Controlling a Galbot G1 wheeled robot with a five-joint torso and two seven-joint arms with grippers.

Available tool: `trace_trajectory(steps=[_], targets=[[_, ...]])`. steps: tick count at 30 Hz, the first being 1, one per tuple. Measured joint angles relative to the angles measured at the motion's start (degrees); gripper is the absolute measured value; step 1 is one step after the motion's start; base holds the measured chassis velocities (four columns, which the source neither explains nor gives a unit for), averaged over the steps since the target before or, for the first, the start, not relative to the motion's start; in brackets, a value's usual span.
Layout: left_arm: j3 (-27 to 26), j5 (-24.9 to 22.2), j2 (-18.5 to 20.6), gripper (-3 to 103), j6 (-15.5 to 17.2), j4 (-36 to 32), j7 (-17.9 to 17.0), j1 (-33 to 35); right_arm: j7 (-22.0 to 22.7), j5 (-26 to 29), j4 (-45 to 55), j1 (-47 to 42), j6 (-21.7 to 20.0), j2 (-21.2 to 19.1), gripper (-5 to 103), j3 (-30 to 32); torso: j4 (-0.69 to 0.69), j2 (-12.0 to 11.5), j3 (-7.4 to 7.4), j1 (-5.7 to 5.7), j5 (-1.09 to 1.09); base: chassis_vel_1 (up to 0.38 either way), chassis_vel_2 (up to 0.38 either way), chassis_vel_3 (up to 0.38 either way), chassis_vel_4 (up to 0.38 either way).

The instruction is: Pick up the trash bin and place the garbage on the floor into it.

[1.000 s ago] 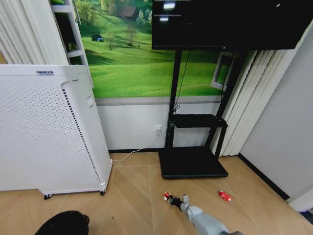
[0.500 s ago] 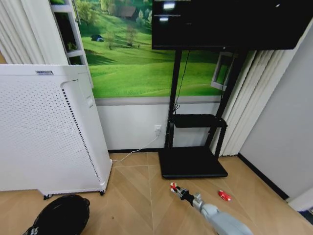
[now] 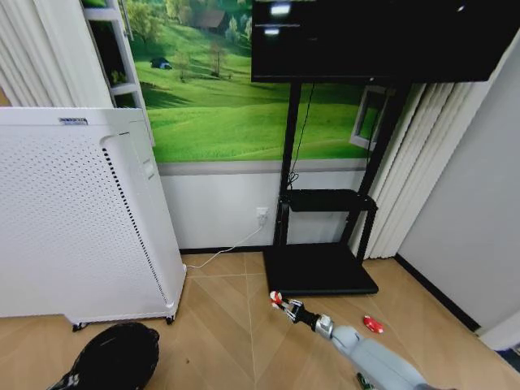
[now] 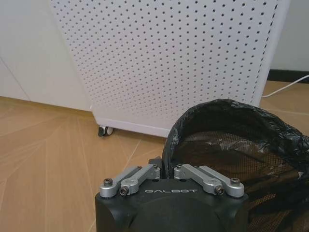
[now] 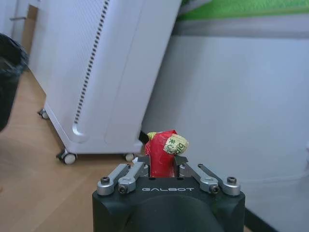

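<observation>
The trash bin (image 3: 114, 357) is small, black and bag-lined, and hangs low on the left above the floor (image 3: 219, 325). My left gripper (image 4: 166, 169) is shut on the bin's rim (image 4: 231, 111). My right gripper (image 3: 286, 309) reaches out over the parquet in front of the TV stand, shut on a red-and-white wrapper (image 3: 276, 297), a piece of the garbage. In the right wrist view the wrapper (image 5: 161, 152) stands up between the fingers, with the bin (image 5: 7, 82) off to one side. A small red bit (image 3: 373, 325) lies on the floor to the right of the arm.
A white perforated air purifier (image 3: 81, 219) on wheels stands at the left. The TV stand's flat black base (image 3: 318, 268) lies straight ahead, with a white cable (image 3: 231, 248) running to a wall socket. Curtains and a grey wall (image 3: 463, 227) close off the right.
My right gripper has lifted the wrapper off the floor and swung it left and farther out. The bin has moved forward and come a little to the right.
</observation>
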Motion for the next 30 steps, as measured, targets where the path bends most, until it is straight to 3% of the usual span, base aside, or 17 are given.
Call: trace_trajectory(steps=[7, 9, 19, 26, 30], targets=[[2.1, -4.7, 4.5, 7, 1.0, 0.1, -3.5, -4.6, 1.5, -0.4, 10.5, 0.6, -0.6, -2.8, 23, -1.6, -0.04, 0.0, 0.00, 0.00, 0.00, 0.000, 0.000, 0.000, 0.000], [3.8, -5.9, 5.4, 7, 1.3, 0.6, -4.9, -6.7, 2.0, -2.8, 15.2, 0.7, -0.4, -3.7, 23, -1.9, -0.03, 0.0, 0.00, 0.00, -0.01, 0.000, 0.000, 0.000, 0.000], [10.6, -6.3, 4.8, 7, 1.9, 1.7, -8.6, -12.3, 5.9, -5.7, 28.0, 1.1, -1.7, -5.3, 23, -5.9, -0.03, 0.0, 0.00, 0.00, -0.01, 0.000, 0.000, 0.000, 0.000], [13.3, -5.5, 4.3, 7, 2.6, 0.4, -10.3, -13.9, 9.3, -6.2, 31.2, 3.7, -3.0, -3.8, 23, -10.9, -0.02, 0.0, 0.00, 0.00, 0.01, 0.000, 0.000, 0.000, 0.000], [16.7, -5.6, 4.6, 7, 3.6, -0.9, -13.1, -16.2, 10.8, -5.9, 28.3, 8.1, -3.3, -1.3, 23, -15.9, -0.01, 0.0, 0.00, 0.00, 0.00, 0.000, 0.000, 0.000, 0.000]])
